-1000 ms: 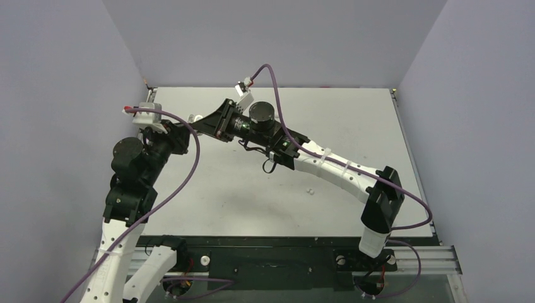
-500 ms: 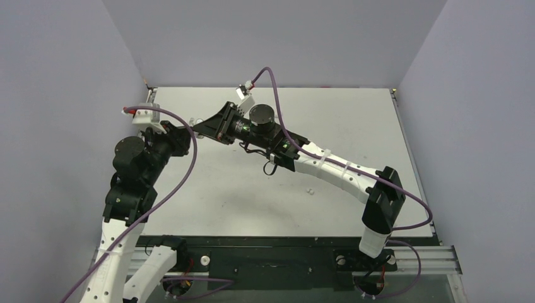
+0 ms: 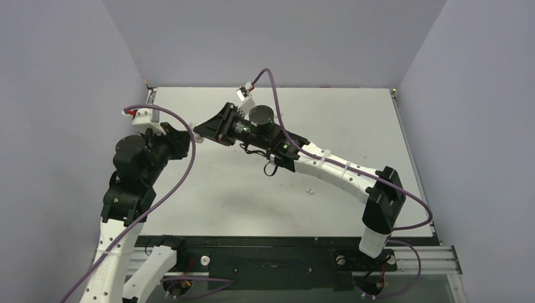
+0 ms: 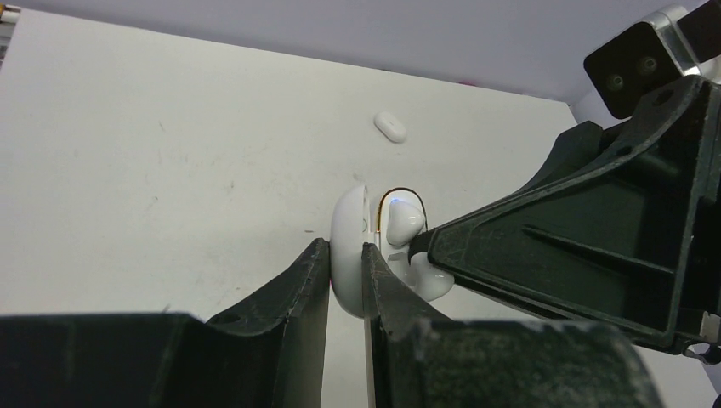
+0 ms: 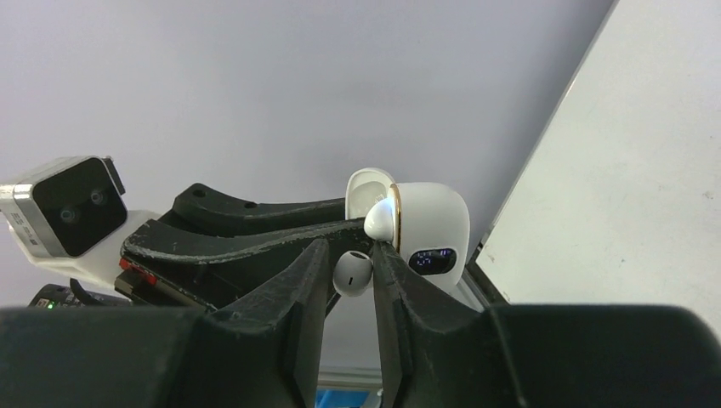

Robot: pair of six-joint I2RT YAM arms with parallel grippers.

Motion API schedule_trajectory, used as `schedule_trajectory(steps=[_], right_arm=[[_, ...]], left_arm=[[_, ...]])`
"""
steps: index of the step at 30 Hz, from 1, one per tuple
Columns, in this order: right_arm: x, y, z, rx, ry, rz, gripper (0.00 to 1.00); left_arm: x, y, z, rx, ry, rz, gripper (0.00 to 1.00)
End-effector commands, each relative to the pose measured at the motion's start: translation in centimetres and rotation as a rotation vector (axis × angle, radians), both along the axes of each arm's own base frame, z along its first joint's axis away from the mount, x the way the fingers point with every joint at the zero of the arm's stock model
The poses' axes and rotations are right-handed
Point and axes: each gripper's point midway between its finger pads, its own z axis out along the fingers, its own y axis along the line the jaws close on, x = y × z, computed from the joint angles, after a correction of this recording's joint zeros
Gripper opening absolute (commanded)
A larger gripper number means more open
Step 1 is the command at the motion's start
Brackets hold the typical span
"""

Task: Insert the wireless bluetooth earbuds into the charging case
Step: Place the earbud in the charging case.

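The pale grey table [image 3: 353, 126] carries a couple of tiny white bits [image 3: 309, 189] near its middle and, farther back, a small white oval piece [image 4: 389, 127]

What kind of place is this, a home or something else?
Probably a laboratory robot cell: plain walls enclose a white table on three sides, and the left arm and right arm stand on a metal rail at its near edge, trailing purple cables.

Case [image 5: 435, 223] is showing glossy white with a gold rim, blue digits glowing; earbud [image 5: 352, 272] white, cable [image 3: 267, 69] purple.
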Motion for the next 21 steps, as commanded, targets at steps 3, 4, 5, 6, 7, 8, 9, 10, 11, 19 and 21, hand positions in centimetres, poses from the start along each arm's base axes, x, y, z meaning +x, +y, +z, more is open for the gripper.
schedule_trajectory(steps=[3, 4, 5, 6, 7, 8, 9, 10, 11, 19, 21], right_arm=[[3.0, -2.3, 1.3, 0.005, -0.029, -0.143, 0.26], [3.0, -2.3, 1.4, 0.006, -0.032, -0.143, 0.26], [3.1, -2.3, 1.4, 0.003, -0.033, -0.144, 0.26], [3.1, -2.2, 1.3, 0.002, -0.032, -0.143, 0.26], [3.2, -2.2, 1.1, -0.002, -0.028, -0.143, 0.27], [3.2, -2.1, 1.1, 0.000, -0.027, -0.142, 0.27], [3.3, -1.9, 0.9, -0.007, -0.023, -0.141, 0.27], [3.3, -1.9, 0.8, -0.009, -0.022, -0.140, 0.27], [3.4, -1.8, 0.6, -0.013, -0.019, -0.141, 0.27], [3.4, -4.1, 3.1, -0.023, -0.108, -0.166, 0.27], [3.1, -4.9, 3.4, -0.045, -0.156, -0.157, 0.30]], left_arm=[[-1.5, -0.7, 3.2, -0.045, -0.055, -0.049, 0.00], [-1.5, -0.7, 3.1, -0.045, -0.051, -0.049, 0.00], [-1.5, -0.8, 3.0, -0.045, -0.048, -0.050, 0.00], [-1.5, -0.8, 3.0, -0.047, -0.046, -0.051, 0.00], [-1.4, -0.8, 3.0, -0.050, -0.042, -0.052, 0.00], [-1.5, -1.0, 3.1, -0.056, -0.042, -0.059, 0.00], [-1.4, -1.1, 3.1, -0.060, -0.040, -0.062, 0.00], [-1.5, -1.2, 3.3, -0.069, -0.041, -0.069, 0.00], [-1.4, -1.3, 3.3, -0.074, -0.036, -0.071, 0.00], [-1.1, -0.9, 2.3, -0.027, -0.020, -0.057, 0.00], [-1.1, -1.0, 2.6, 0.000, -0.050, -0.076, 0.00]])
